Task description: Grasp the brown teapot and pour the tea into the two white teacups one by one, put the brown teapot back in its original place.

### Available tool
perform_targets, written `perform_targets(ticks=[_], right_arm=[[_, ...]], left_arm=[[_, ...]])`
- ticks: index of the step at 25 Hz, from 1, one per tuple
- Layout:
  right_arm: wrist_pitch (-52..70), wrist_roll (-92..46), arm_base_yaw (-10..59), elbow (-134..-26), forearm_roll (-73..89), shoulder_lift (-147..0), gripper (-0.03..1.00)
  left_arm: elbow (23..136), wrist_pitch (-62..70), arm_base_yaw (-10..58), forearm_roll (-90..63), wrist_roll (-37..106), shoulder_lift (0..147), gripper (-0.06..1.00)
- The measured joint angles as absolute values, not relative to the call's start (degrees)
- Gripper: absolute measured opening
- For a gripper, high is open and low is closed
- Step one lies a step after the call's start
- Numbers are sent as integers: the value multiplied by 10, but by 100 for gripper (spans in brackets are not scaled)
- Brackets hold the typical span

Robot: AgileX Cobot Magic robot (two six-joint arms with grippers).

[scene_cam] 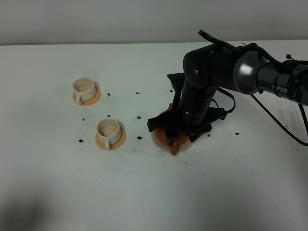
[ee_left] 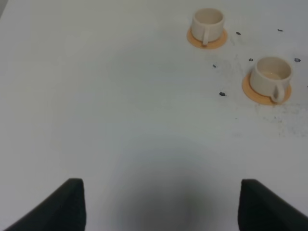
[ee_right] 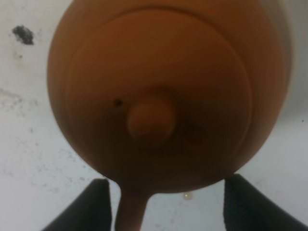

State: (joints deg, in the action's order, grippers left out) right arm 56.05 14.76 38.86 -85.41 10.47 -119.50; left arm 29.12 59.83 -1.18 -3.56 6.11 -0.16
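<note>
The brown teapot (scene_cam: 174, 146) sits on its pale round coaster, the original place (scene_cam: 156, 139), almost wholly covered by my right gripper (scene_cam: 173, 139) from above. In the right wrist view the teapot (ee_right: 159, 72) fills the frame, lid knob up. Its handle (ee_right: 129, 211) lies between the open right gripper's (ee_right: 168, 211) fingers, close to one finger (ee_right: 96, 207). The two white teacups (scene_cam: 84, 89) (scene_cam: 109, 132) stand on orange saucers to the left, also seen in the left wrist view (ee_left: 208, 21) (ee_left: 272, 76). My left gripper (ee_left: 161, 207) hangs open over bare table.
Small black specks (scene_cam: 139, 117) dot the white table (scene_cam: 48, 183) around the cups and the coaster. The right arm's black cable (scene_cam: 284, 126) trails off at the right. A wall runs along the table's far edge.
</note>
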Motion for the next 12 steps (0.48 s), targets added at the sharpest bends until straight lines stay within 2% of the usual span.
perform_targets(ticks=[12], right_arm=[[560,146,391,-854,102,-1196,51]], left_arm=[[291,598,-12,-36,61,-2,66]])
